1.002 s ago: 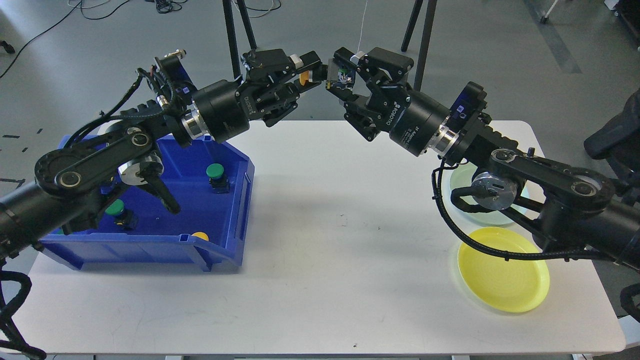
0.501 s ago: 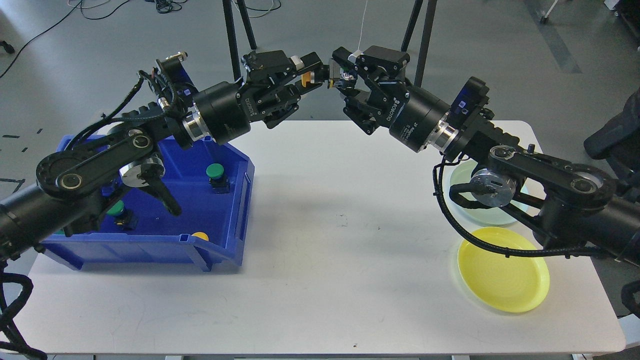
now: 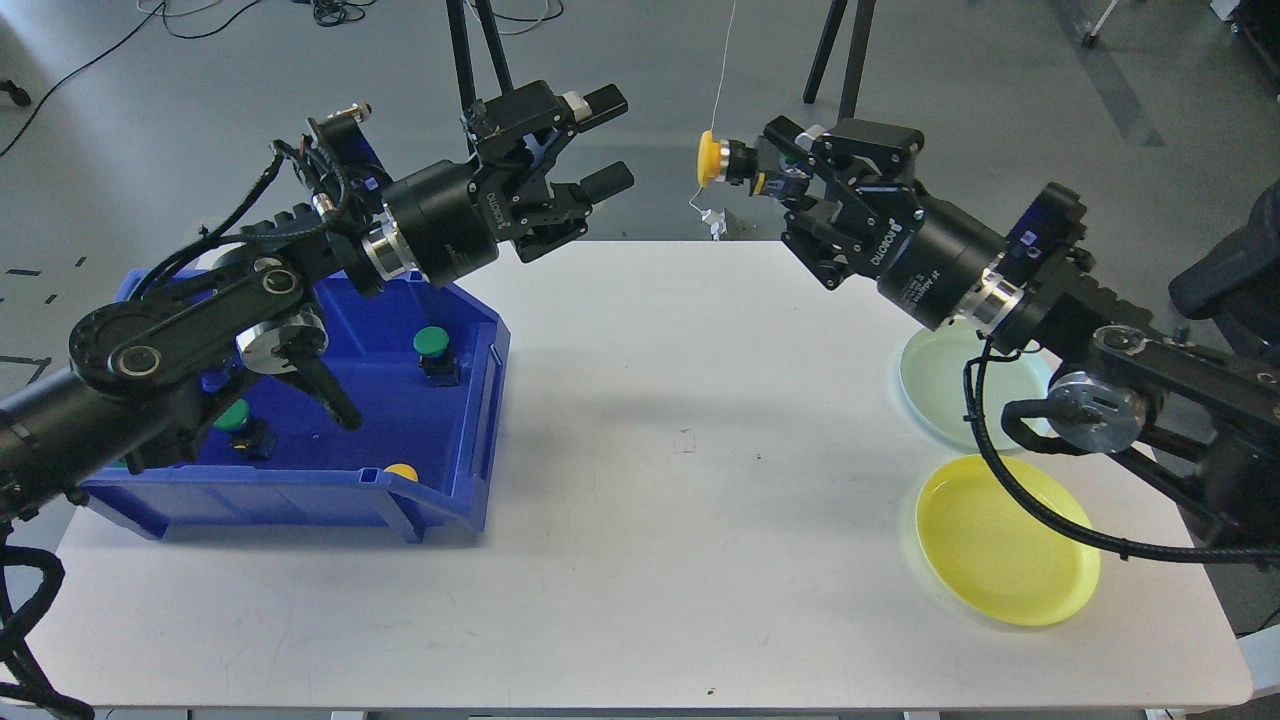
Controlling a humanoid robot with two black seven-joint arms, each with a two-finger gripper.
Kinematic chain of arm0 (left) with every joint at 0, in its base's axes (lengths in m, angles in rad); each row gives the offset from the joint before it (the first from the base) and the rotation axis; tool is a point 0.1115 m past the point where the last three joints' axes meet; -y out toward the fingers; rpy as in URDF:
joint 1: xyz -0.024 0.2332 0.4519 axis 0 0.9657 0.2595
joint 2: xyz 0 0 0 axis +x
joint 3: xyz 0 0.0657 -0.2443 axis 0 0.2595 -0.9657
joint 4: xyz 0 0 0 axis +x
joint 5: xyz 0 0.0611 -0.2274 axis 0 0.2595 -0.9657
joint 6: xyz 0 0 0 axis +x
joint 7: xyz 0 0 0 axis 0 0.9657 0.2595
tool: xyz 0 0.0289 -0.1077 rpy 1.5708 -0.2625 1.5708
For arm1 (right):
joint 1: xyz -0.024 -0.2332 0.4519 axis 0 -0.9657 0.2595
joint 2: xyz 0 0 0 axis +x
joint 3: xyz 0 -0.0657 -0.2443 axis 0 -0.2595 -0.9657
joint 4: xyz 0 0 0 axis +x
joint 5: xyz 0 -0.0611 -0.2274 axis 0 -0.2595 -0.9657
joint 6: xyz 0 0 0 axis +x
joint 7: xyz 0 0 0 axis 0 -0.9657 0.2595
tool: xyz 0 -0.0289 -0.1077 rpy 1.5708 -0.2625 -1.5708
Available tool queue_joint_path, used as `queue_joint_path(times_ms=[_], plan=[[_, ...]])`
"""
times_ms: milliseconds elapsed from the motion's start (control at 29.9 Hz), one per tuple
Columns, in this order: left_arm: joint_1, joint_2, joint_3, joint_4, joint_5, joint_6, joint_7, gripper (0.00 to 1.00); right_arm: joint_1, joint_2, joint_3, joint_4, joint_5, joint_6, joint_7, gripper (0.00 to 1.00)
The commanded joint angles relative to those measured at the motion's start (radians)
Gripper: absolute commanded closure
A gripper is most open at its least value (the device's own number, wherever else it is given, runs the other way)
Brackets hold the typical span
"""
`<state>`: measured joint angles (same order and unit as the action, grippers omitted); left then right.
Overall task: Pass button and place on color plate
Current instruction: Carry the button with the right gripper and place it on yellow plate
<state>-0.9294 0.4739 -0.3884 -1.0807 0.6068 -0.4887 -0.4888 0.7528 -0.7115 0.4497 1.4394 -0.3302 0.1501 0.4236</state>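
While the left hand point(image 3: 607, 140) hangs spread, the right hand point(image 3: 768, 160) pinches the yellow button point(image 3: 711, 159) lying level, cap pointing left.

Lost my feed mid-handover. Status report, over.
Left pincer open, empty. Right pincer shut on yellow button, held above table. Yellow plate bare, path unobstructed.

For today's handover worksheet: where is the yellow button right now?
In the head view, the yellow button is held in the right gripper, above the table's far edge, across a gap from the open left gripper.
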Motion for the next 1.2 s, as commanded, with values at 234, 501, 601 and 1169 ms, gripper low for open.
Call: queue_joint_path(times_ms=[234,501,601,1169], plan=[[0.001,0.002,0.0,0.005,-0.028,0.0,0.0,0.15,-0.446,-0.335,0.007,0.024,-0.164,-0.219,-0.009,0.99],[0.001,0.002,0.0,0.005,-0.03,0.0,0.0,0.15,-0.507,-0.281,-0.103,-0.08,-0.248,-0.271,-0.082,0.96],[0.001,0.0,0.0,0.005,-0.03,0.0,0.0,0.15,-0.503,-0.235,-0.106,-0.122,-0.245,-0.277,-0.085,0.7],[-0.019,0.369,0.011,-0.033,0.193,0.0,0.0,0.11,-0.495,-0.258,0.091,0.039,-0.23,-0.21,-0.08,0.0]])
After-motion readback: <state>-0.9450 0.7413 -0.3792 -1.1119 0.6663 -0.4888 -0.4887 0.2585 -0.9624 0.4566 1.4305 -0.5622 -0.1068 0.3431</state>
